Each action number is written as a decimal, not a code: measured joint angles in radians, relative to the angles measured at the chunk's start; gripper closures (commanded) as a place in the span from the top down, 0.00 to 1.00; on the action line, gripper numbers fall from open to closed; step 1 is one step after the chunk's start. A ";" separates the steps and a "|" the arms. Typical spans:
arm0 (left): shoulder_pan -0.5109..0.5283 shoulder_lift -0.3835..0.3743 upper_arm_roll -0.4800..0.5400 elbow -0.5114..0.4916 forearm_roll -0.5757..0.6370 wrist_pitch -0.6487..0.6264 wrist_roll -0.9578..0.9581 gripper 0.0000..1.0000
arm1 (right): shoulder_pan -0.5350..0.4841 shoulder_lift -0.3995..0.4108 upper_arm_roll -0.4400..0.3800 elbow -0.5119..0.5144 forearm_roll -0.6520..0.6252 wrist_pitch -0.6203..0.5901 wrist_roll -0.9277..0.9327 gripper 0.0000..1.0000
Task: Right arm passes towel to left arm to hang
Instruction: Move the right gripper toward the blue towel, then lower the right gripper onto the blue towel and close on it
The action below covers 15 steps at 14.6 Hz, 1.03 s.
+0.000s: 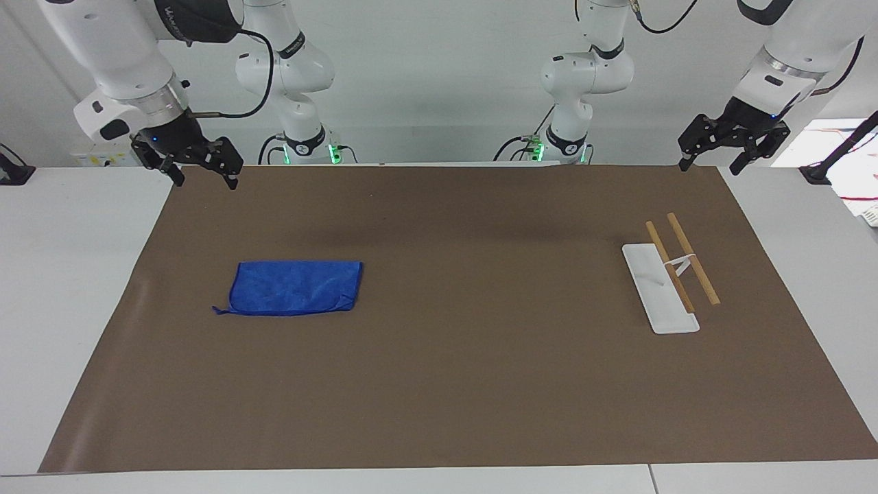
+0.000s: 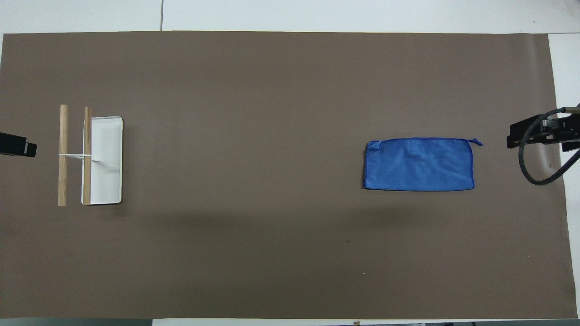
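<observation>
The blue towel (image 1: 295, 287) lies folded flat on the brown mat toward the right arm's end of the table; it also shows in the overhead view (image 2: 419, 164). My right gripper (image 1: 204, 180) is open and empty, raised over the mat's corner near the robots, apart from the towel; its tip shows in the overhead view (image 2: 521, 135). My left gripper (image 1: 710, 167) is open and empty, raised over the mat's other near corner, where the arm waits; its tip shows at the overhead view's edge (image 2: 18, 147).
A rack with a white base (image 1: 660, 291) and two raised wooden bars (image 1: 693, 258) stands toward the left arm's end of the table; it also shows in the overhead view (image 2: 106, 158). The brown mat (image 1: 466, 384) covers most of the table.
</observation>
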 measured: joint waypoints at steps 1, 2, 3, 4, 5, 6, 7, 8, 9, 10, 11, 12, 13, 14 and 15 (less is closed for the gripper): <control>0.000 0.000 0.000 0.000 0.000 -0.004 0.000 1.00 | 0.000 -0.011 0.000 -0.037 0.000 0.033 0.000 1.00; 0.000 0.000 0.000 0.000 0.000 -0.011 0.000 1.00 | 0.000 -0.028 0.000 -0.092 0.000 0.094 0.000 1.00; 0.000 0.000 0.000 0.000 0.000 -0.016 0.000 1.00 | 0.000 -0.050 0.000 -0.160 0.000 0.167 0.000 1.00; 0.000 0.000 0.000 0.000 0.000 -0.017 0.000 1.00 | 0.001 -0.072 0.000 -0.232 0.001 0.236 0.000 1.00; 0.000 0.000 0.000 0.000 0.000 -0.018 0.000 1.00 | 0.005 -0.087 0.001 -0.296 0.001 0.296 0.000 1.00; 0.000 0.000 0.000 0.000 0.000 -0.018 0.000 1.00 | 0.014 -0.093 0.001 -0.350 0.001 0.352 0.000 1.00; 0.000 0.000 0.000 0.000 0.000 -0.019 0.000 1.00 | 0.024 -0.089 0.001 -0.397 0.001 0.407 0.000 1.00; 0.000 0.000 0.000 0.000 0.000 -0.019 0.000 1.00 | 0.030 -0.074 0.002 -0.437 0.001 0.468 0.000 1.00; 0.000 0.000 0.000 0.000 0.000 -0.019 0.000 1.00 | 0.032 -0.048 0.002 -0.468 0.001 0.531 0.000 1.00; 0.000 0.000 0.000 0.000 0.000 -0.019 0.000 1.00 | 0.032 -0.017 0.002 -0.493 0.001 0.596 0.000 1.00; 0.000 0.000 0.000 0.000 0.000 -0.020 0.000 1.00 | 0.032 0.014 0.002 -0.520 0.001 0.663 0.000 1.00; 0.000 0.000 0.000 0.000 0.000 -0.020 0.000 1.00 | 0.031 0.041 0.001 -0.551 0.003 0.732 0.000 1.00; 0.000 0.000 0.001 0.000 0.000 -0.020 0.000 1.00 | 0.031 0.061 0.000 -0.585 0.012 0.798 0.000 1.00; 0.000 0.000 0.001 0.000 0.000 -0.020 0.000 1.00 | 0.031 0.074 0.000 -0.617 0.025 0.852 -0.003 1.00; 0.000 0.000 0.001 0.000 0.000 -0.020 0.000 1.00 | 0.030 0.083 0.000 -0.641 0.039 0.882 -0.026 1.00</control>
